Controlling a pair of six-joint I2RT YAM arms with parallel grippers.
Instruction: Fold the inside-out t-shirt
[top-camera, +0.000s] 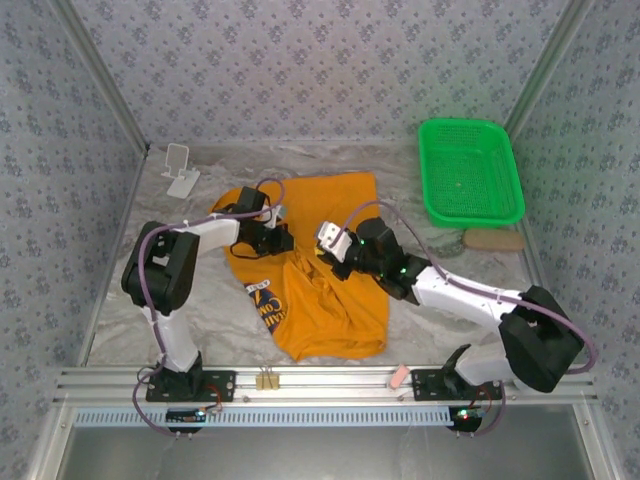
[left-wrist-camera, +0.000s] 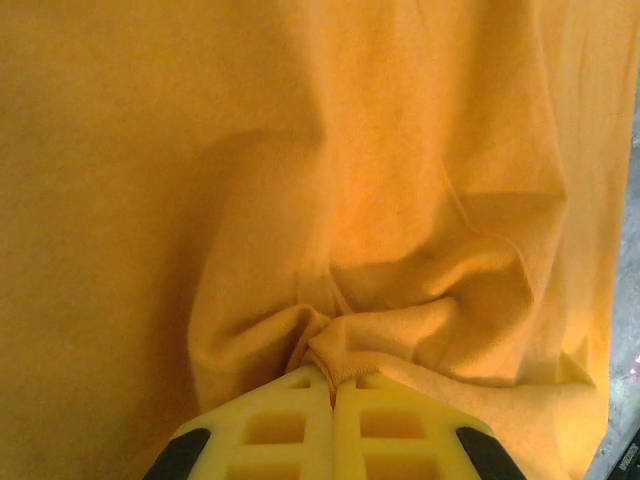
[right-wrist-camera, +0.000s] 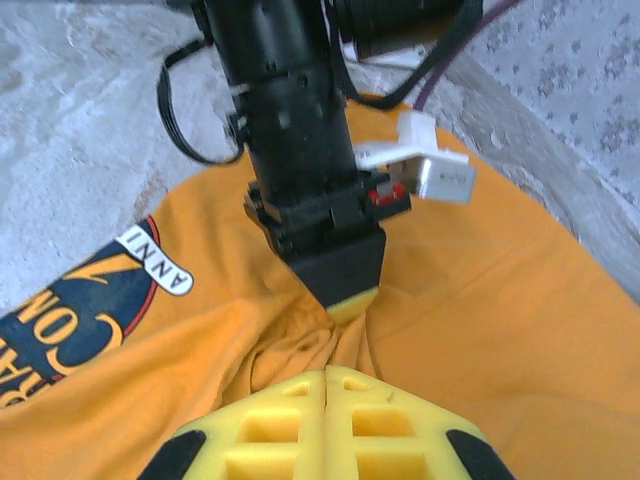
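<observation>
The t-shirt (top-camera: 335, 305) lies crumpled at the centre of the surface (top-camera: 225, 330), with the left pincer (left-wrist-camera: 332, 385) clamped on gathered fabric and the right pincer (right-wrist-camera: 328, 374) shut but empty above it, tips nearly meeting.

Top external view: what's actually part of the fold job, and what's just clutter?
In the job:
t-shirt, orange, crumpled mid-table
left gripper, shut on the t-shirt
right gripper, shut but empty above the t-shirt

Lying about:
green basket, far right
white stand, far left
tan flat object, beside the basket
clips, on the front rail
</observation>
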